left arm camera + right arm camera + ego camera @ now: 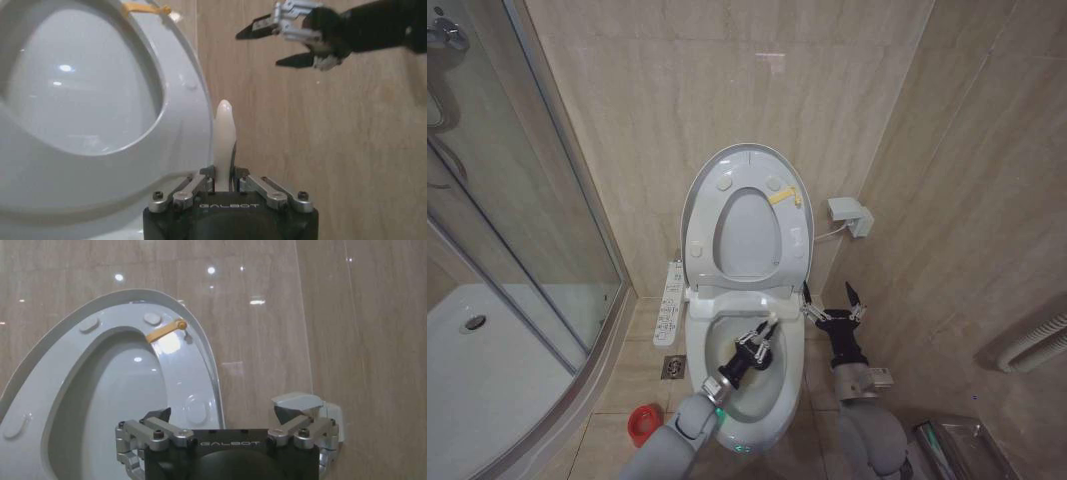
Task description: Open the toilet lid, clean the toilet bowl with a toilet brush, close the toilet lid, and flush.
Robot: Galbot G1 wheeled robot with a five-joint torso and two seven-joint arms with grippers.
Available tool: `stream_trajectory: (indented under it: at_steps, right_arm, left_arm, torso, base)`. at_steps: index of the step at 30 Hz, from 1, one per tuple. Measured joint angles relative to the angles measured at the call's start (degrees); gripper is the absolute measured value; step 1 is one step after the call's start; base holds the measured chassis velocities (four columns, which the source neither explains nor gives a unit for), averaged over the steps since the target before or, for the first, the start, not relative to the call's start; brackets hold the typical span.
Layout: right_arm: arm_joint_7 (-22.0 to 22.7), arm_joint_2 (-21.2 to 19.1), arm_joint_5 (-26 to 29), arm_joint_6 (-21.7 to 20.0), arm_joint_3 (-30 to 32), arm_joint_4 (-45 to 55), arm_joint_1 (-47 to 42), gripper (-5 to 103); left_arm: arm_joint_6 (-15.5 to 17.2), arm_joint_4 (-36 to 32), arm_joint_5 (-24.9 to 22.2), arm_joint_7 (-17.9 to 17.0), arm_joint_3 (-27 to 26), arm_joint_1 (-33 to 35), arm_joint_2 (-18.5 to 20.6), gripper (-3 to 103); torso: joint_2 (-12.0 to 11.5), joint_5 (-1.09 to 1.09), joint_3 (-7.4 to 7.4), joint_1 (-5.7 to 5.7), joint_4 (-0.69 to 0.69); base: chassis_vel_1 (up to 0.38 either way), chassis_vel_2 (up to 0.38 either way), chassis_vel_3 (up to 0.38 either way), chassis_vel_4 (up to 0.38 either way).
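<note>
White toilet brush (pixel 225 142) clamped in left claw (pixel 754 346) over toilet bowl (pixel 782 400); right claw (pixel 832 303) spread, empty

A curved glass shower enclosure (pixel 517 230) is standing at nine o'clock, a small white wall box (pixel 849 216) is hanging at two o'clock, and a square metal floor drain (pixel 674 367) is lying at seven o'clock.

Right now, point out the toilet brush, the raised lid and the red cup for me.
toilet brush (pixel 225 135): left wrist view, on the white handle above the closed fingers.
toilet lid (pixel 745 158): head view, on the top rim of the upright lid.
red cup (pixel 642 424): head view, on its rim, on the floor.
</note>
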Motion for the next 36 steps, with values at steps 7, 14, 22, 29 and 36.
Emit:
stream_trajectory:
  at_steps: [7,14,22,29,36]
  right_arm:
    - [0.0,0.0,0.0,0.0,0.0,0.0,0.0,100]
    - [0.0,0.0,0.0,0.0,0.0,0.0,0.0,100]
    - [0.0,0.0,0.0,0.0,0.0,0.0,0.0,100]
    - [0.0,0.0,0.0,0.0,0.0,0.0,0.0,100]
    - [0.0,0.0,0.0,0.0,0.0,0.0,0.0,100]
  left_arm:
    - [-0.6,3.3,0.0,0.7,-0.4,-0.3,-0.6,18]
    - [-2.6,8.2,0.0,1.4,-2.5,-1.6,0.7,18]
    - [-1.4,2.9,-0.5,0.2,-3.0,-1.1,0.6,18]
    - [0.6,-2.2,-0.7,-3.2,-2.2,-0.3,-2.0,18]
    - [0.1,-1.6,0.1,-3.3,-0.3,0.5,-5.1,18]
  torso:
    - [0.0,0.0,0.0,0.0,0.01]
    - [0.0,0.01,0.0,0.0,0.03]
    - [0.0,0.0,0.0,0.0,0.0]
    - [0.0,0.01,0.0,0.0,0.01]
    - [0.0,0.01,0.0,0.0,0.01]
  base:
    - [0.0,0.0,0.0,0.0]
    - [0.0,0.0,0.0,0.0]
    - [0.0,0.0,0.0,0.0]
    - [0.0,0.0,0.0,0.0]
    - [0.0,0.0,0.0,0.0]
